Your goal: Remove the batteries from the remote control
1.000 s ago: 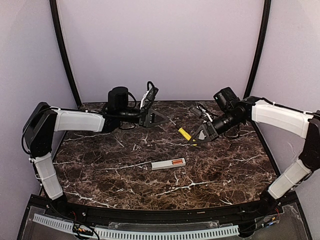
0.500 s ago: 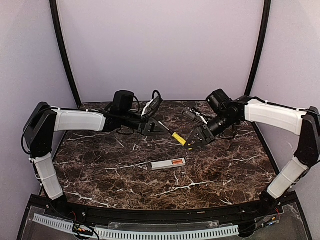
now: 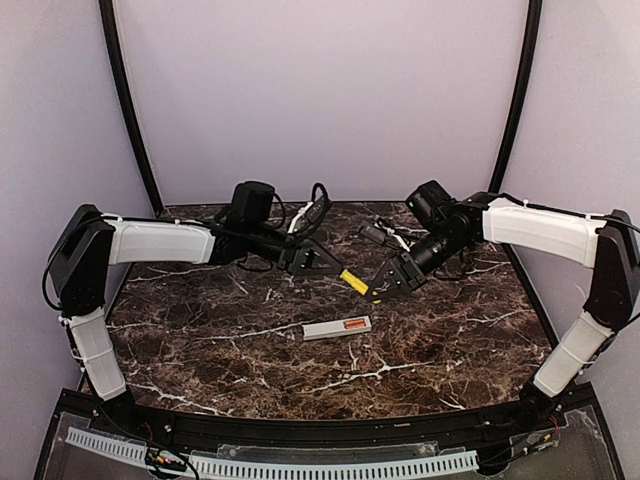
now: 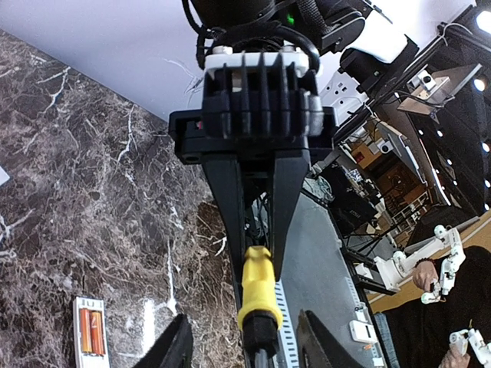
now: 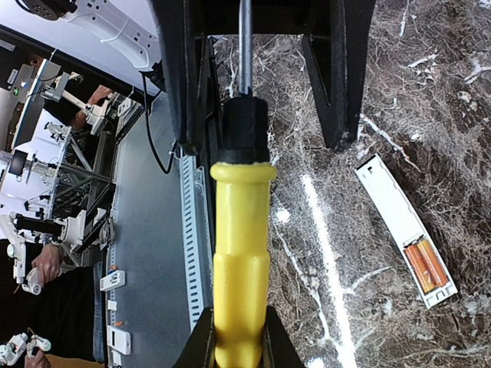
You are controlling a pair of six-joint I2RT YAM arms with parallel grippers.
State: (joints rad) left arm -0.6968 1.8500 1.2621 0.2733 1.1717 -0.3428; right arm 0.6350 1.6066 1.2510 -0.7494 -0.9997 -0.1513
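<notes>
Handover of yellow-handled tool (image 3: 354, 281) mid-air: R gripper (image 3: 384, 285) clamped on handle, L gripper (image 3: 329, 265) wide astride shaft — batteries (image 3: 354, 324) sit in remote control (image 3: 325, 330) on table (image 3: 200, 350), so next L closes w/ care, then pry.

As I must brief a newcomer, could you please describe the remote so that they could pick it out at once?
On the dark marble table, look near the middle. The remote lies flat there, a slim white bar with two orange batteries showing at its right end. Unlike it, the yellow-handled screwdriver is held up by the right pincer.
</notes>
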